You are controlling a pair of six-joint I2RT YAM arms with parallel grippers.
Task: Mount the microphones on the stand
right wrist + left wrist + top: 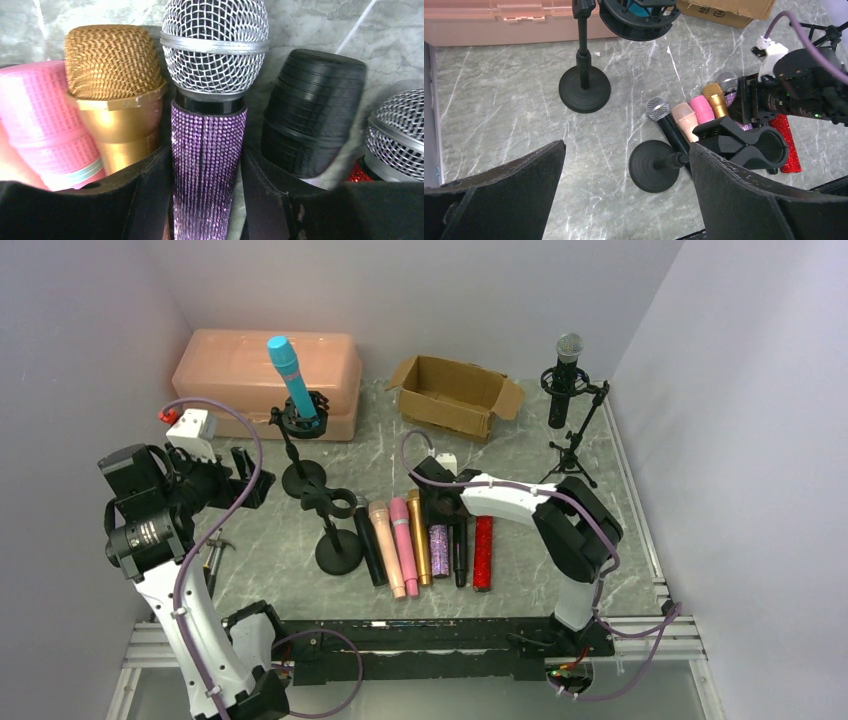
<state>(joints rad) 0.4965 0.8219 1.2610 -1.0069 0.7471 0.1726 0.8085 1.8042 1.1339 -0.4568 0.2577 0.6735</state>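
Observation:
A teal microphone (pixel 287 370) stands in the far-left stand's mount (pixel 303 422). A black microphone with a silver head (pixel 567 370) sits in the tripod stand (pixel 572 450). The near stand (pixel 338 545) has an empty clip (pixel 744 145). Black (pixel 368 545), peach (pixel 388 552), pink (pixel 405 540), gold (pixel 419 545), purple glitter (pixel 438 552), black (pixel 459 555) and red glitter (pixel 483 552) microphones lie in a row. My right gripper (pixel 207 165) is shut on the purple glitter microphone (pixel 210 135) just below its silver head; it still lies in the row. My left gripper (pixel 626 190) is open and empty, above the table left of the near stand.
A peach plastic box (pixel 250 360) sits at the back left and an open cardboard box (pixel 455 395) at the back middle. The gold (pixel 115 85) and black (pixel 310 115) microphones press close on either side of my right fingers. A black rail (pixel 430 635) runs along the front edge.

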